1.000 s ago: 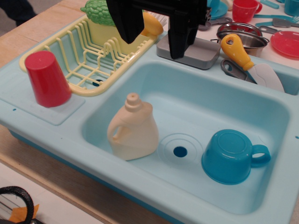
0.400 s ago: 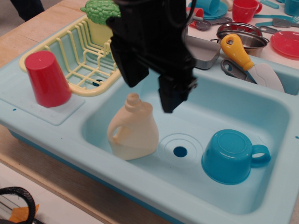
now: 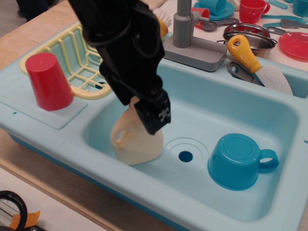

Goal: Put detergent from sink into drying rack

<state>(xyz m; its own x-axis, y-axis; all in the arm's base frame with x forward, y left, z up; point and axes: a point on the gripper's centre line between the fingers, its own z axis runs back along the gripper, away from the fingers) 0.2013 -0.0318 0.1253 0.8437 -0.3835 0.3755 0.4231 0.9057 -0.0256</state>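
Observation:
The cream-beige detergent [image 3: 137, 144] stands upright in the left part of the light blue sink [image 3: 216, 108], left of the round drain hole [image 3: 185, 156]. My black gripper [image 3: 136, 105] has come down over its top. The jaws are open, with one finger [image 3: 155, 118] on the bottle's right shoulder and the other on its left. The cap is mostly hidden behind them. The pale yellow drying rack [image 3: 72, 53] sits at the back left of the sink, partly hidden by my arm.
A blue mug [image 3: 238, 161] lies upside down at the basin's right. A red cup [image 3: 47, 79] stands upside down in front of the rack. The grey faucet [image 3: 185, 24] is behind the basin. A yellow-handled utensil [image 3: 245, 53], a metal bowl [image 3: 255, 38] and red dishes [image 3: 294, 44] crowd the back right.
My gripper has moved down and to the left, from above the rack and faucet to around the detergent's top. The detergent has not moved.

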